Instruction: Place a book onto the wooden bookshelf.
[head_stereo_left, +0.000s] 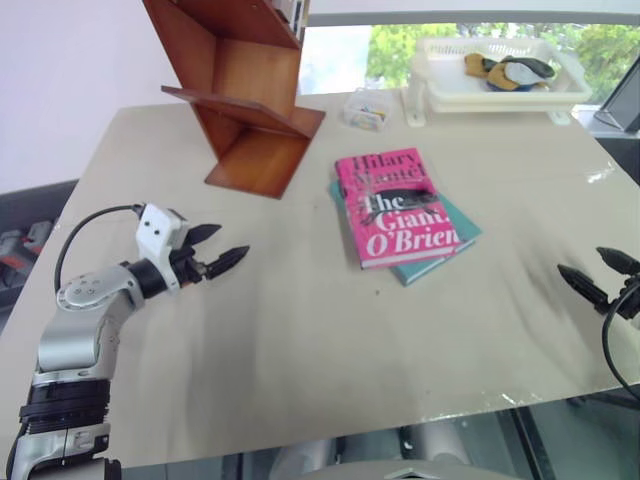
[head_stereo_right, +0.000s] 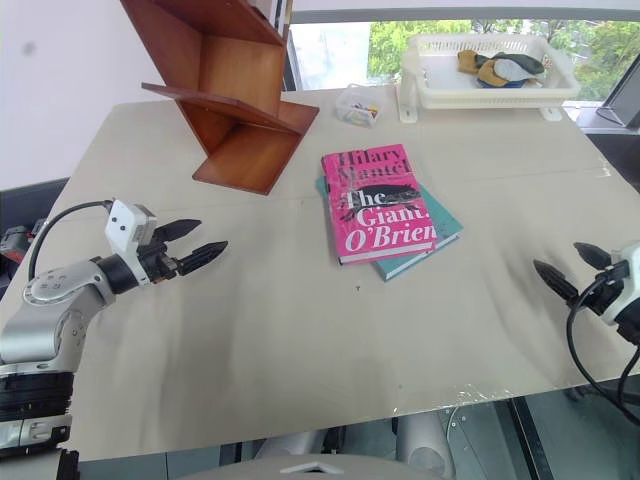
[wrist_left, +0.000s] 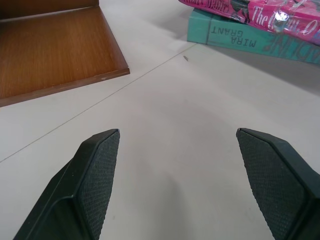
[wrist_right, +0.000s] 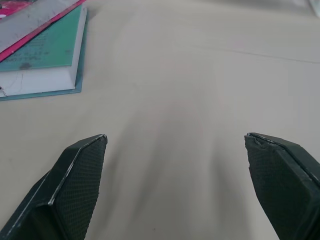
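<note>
Book (head_stereo_left: 397, 205) lies on a teal book (head_stereo_left: 449, 243) mid-table, near your shelf (head_stereo_left: 243, 98), while your left gripper (head_stereo_left: 217, 250) and right gripper (head_stereo_left: 598, 273) both gape empty.
</note>
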